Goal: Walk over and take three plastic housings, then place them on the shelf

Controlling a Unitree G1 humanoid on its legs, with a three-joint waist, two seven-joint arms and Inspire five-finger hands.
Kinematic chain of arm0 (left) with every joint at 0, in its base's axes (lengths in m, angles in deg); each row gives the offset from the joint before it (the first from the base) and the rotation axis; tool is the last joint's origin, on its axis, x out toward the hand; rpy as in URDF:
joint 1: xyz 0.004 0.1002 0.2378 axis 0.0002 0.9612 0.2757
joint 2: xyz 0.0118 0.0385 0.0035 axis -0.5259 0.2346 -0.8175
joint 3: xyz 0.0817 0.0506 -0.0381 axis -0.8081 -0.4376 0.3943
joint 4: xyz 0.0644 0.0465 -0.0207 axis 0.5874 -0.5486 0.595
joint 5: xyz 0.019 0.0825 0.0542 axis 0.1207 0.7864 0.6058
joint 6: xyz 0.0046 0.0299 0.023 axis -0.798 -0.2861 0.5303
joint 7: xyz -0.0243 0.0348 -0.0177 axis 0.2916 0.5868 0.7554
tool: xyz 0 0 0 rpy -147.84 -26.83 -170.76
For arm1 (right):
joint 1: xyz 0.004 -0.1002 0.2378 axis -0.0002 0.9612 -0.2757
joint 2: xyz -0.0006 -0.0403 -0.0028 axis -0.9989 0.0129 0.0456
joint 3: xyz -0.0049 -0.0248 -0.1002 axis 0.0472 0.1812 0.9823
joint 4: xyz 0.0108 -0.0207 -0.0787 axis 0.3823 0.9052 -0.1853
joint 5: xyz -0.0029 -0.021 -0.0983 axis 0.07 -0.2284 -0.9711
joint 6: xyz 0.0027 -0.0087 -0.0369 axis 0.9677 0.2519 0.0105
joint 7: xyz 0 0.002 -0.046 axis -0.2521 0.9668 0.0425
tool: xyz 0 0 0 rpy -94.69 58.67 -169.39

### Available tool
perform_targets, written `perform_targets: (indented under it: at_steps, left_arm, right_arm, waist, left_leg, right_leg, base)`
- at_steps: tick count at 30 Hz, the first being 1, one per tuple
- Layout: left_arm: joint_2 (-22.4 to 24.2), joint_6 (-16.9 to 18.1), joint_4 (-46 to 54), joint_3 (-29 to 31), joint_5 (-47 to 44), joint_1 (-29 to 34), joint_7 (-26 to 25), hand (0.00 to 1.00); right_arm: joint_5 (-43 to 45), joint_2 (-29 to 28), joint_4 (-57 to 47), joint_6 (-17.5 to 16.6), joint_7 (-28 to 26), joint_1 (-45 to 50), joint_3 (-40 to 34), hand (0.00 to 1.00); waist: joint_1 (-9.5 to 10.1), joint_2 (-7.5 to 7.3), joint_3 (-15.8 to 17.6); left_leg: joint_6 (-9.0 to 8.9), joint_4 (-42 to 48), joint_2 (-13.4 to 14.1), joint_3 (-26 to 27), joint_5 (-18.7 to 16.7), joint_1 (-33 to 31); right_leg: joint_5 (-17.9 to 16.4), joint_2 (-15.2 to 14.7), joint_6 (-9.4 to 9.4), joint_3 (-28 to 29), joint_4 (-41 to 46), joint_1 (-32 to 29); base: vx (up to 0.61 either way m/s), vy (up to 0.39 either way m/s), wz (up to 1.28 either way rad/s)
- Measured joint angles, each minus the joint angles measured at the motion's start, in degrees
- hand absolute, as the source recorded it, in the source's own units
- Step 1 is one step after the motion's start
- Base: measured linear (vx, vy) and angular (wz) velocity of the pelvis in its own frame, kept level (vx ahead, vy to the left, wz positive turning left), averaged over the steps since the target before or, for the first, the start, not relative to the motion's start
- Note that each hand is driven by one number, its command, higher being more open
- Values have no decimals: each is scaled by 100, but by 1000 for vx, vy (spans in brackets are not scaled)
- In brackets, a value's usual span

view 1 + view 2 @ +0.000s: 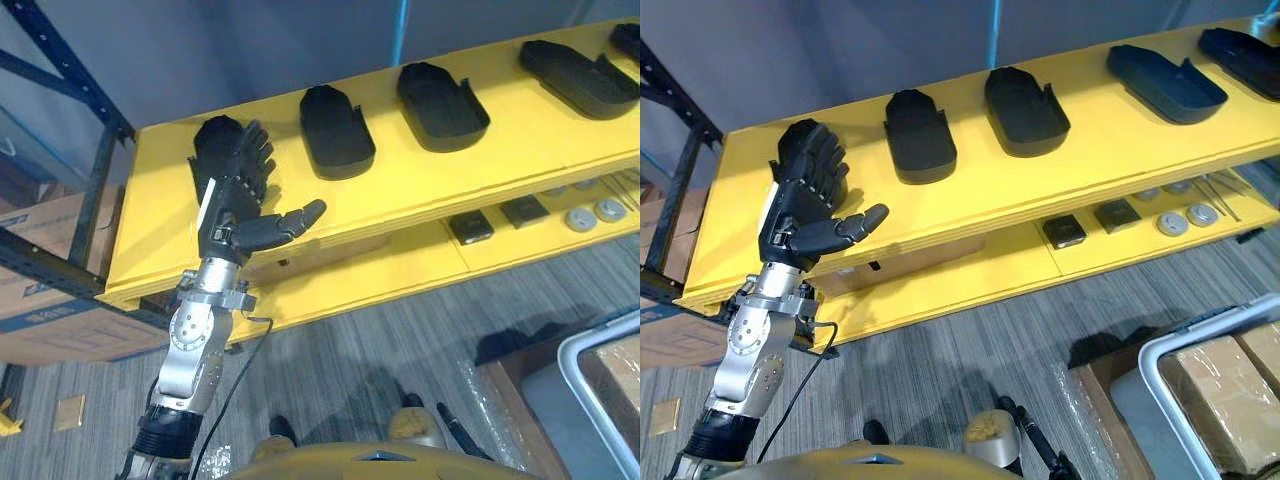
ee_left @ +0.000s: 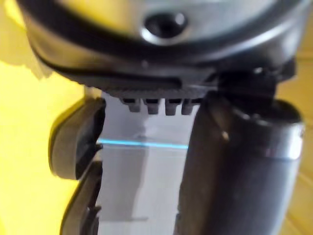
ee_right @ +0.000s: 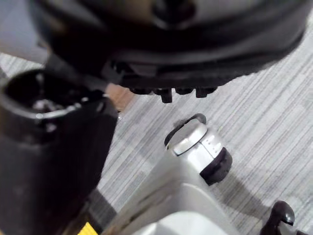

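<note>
A dark blue steel rack frame (image 1: 98, 190) is standing at the left, with brown cardboard boxes (image 1: 45, 320) sitting under it. Two black square pads (image 1: 1065, 231) are lying side by side, and two grey round discs (image 1: 1171, 223) are resting just to their right. Grey striped carpet (image 1: 400, 340) is covering the floor. At the lower right, a plastic-wrapped cardboard box (image 1: 1225, 385) is sitting inside a grey tube frame (image 1: 1142, 365). A pale blue stripe (image 1: 401, 30) is running down the grey wall (image 1: 250, 40).
</note>
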Motion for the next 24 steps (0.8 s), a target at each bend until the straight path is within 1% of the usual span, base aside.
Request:
perform_targets:
  at_steps: [4,6,10,12,15,17,19,22,24]
  left_arm:
    - [3,-18,-248,-8,-52,-304,-110,100]
    - [4,-94,-394,-20,-51,-430,-297,100]
    - [67,-119,-777,-15,-47,-490,-756,100]
    - [178,-125,-1073,14,-37,-674,-1003,100]
    - [218,-125,-1238,73,-14,-823,-1216,100]
    - [229,-125,-1355,147,-14,-936,-1365,100]
    - [229,-131,-1504,161,-14,-1049,-1464,100]
    - [230,-169,-1581,207,-12,-1079,-1517,100]
    - [257,-239,-1586,237,4,-1091,-1551,100]
  right_arm:
    - [2,-33,9,38,1,144,-174,100]
    - [7,-41,59,42,11,176,-200,100]
    - [14,-73,54,43,10,179,-192,100]
    - [17,-113,36,39,8,180,-176,100]
    - [83,-115,-31,36,9,179,-122,100]
    - [225,-115,-59,32,14,178,-46,100]
    - [238,-115,-67,35,23,177,44,100]
    - [238,-136,-151,41,20,177,123,100]
    - [238,-153,-188,40,21,177,160,100]
  waist:
    - [-78,-4,2]
    - [-94,-15,10]
    - [-203,-54,35]
    - [-209,-70,56]
    - [-220,-77,91]
    - [-232,-118,153]
    - [-275,-160,187]
    - [-364,-186,220]
    - [-367,-182,278]
  left_leg:
    - [-1,23,-2,87,-9,0]
    - [1,31,-1,129,-18,-3]
    - [-6,105,3,195,-97,-12]
    - [-2,122,8,210,-115,-34]
    - [-8,206,18,242,-179,-126]
    - [-3,227,17,281,-183,-128]
    - [-2,320,31,302,-232,-141]
    - [8,438,55,298,-291,-191]
    - [0,530,80,305,-340,-200]
  right_leg:
    - [10,3,11,120,20,-51]
    - [10,5,11,166,35,-91]
    - [9,0,11,240,38,-119]
    - [8,1,11,254,39,-151]
    - [6,-1,10,315,99,-279]
    - [6,1,11,367,109,-306]
    - [6,-2,10,400,116,-306]
    - [5,-5,9,403,138,-317]
    - [3,-2,7,409,164,-314]
  base:
    - [24,3,-14]
    - [10,1,-11]
    - [6,5,-8]
    - [-2,0,-2]
    - [-3,3,-9]
    - [6,3,-11]
    - [10,3,-6]
    - [0,0,0]
    - [2,1,-5]
